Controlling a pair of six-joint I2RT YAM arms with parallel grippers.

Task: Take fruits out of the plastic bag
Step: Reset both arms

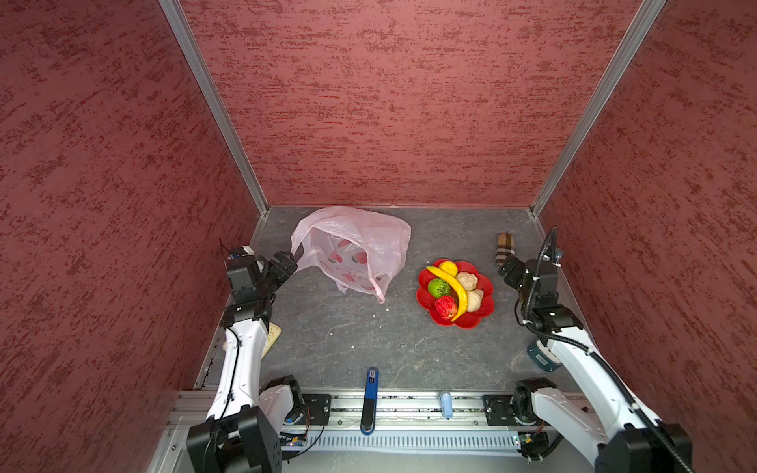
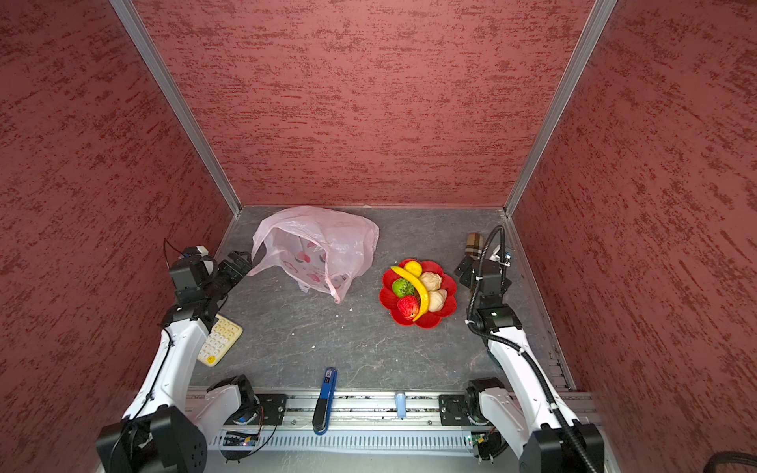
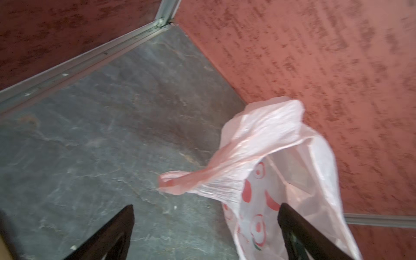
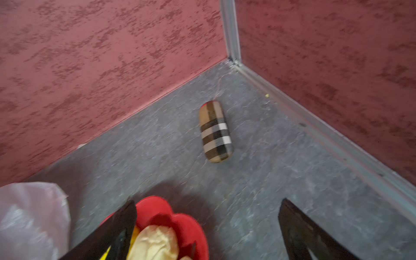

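We count six small toy fruits (image 1: 450, 286) on one red flower-shaped plate (image 1: 471, 321) beside our empty, wide-open right gripper (image 4: 209, 201), and one crinkly pale-pink plastic bag (image 1: 360, 241) just ahead of our empty, wide-open left gripper (image 3: 207, 205).

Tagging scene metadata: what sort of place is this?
Probably a lab robot data-collection booth, not a home: red textured wall panels in aluminium framing box in a grey stone-look tabletop, and two white robot arms sit on a metal rail at the front.

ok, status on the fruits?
Left gripper, right gripper open, empty. Six toy fruits on red flower-shaped plate; thin pink plastic bag shows none. Nothing blocking.
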